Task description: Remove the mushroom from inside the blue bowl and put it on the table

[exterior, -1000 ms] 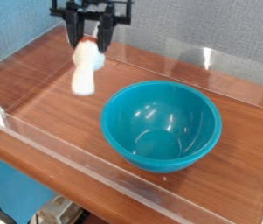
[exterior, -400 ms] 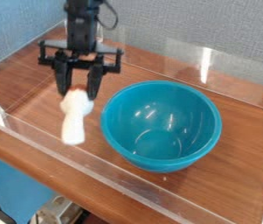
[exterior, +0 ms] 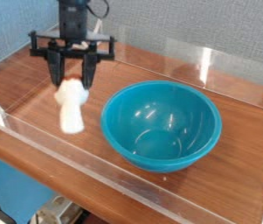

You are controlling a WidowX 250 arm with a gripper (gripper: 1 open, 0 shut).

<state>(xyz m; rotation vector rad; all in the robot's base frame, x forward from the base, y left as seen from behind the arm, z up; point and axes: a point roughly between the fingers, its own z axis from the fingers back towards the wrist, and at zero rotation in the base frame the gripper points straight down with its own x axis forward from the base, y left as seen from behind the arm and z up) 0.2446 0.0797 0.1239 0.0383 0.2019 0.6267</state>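
My gripper [exterior: 72, 83] hangs over the table [exterior: 29, 96] to the left of the blue bowl [exterior: 162, 125], pointing almost straight down. Its black fingers are shut on the mushroom [exterior: 69, 111], gripping the cap end. The cream-white stem hangs down below the fingers, and I cannot tell whether its tip touches the wood. The bowl stands upright at the middle right and its glossy inside holds nothing.
Low clear acrylic walls [exterior: 64, 149] edge the tabletop on the near and far sides. A grey-blue wall stands behind. Bare wood lies left of the bowl, under and around the gripper.
The gripper has carried the mushroom from the far edge toward the camera and to the left, sinking closer to the tabletop. The bowl has not moved.
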